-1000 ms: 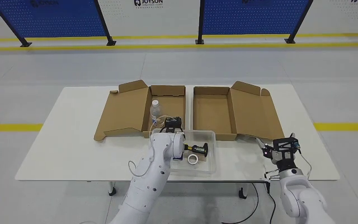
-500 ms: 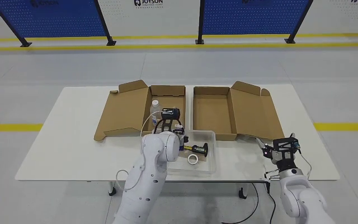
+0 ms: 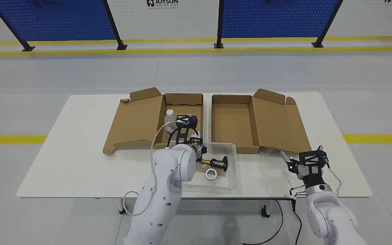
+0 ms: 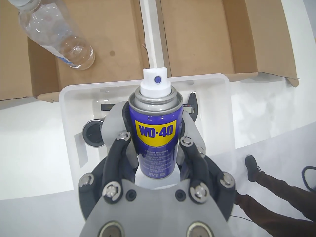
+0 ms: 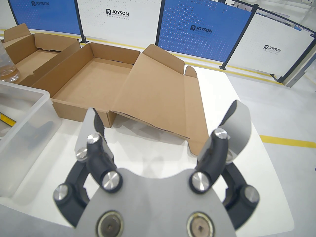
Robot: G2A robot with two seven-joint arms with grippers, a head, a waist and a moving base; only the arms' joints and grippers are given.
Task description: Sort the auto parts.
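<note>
Standing bottle (image 4: 54, 33) inside left carton (image 4: 106, 20)

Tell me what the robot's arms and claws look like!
Both arms are smooth, rounded white shells: the left arm with a thin pale cable looping beside it, the right arm. The left gripper and right gripper match: a grey metal plate, black curved links with shiny round bolts, and flat silver fingers with black ridged pads.

Upright bottle (image 4: 53, 29) in left box (image 4: 108, 25), bare floor seemingly wide beside it.
</note>
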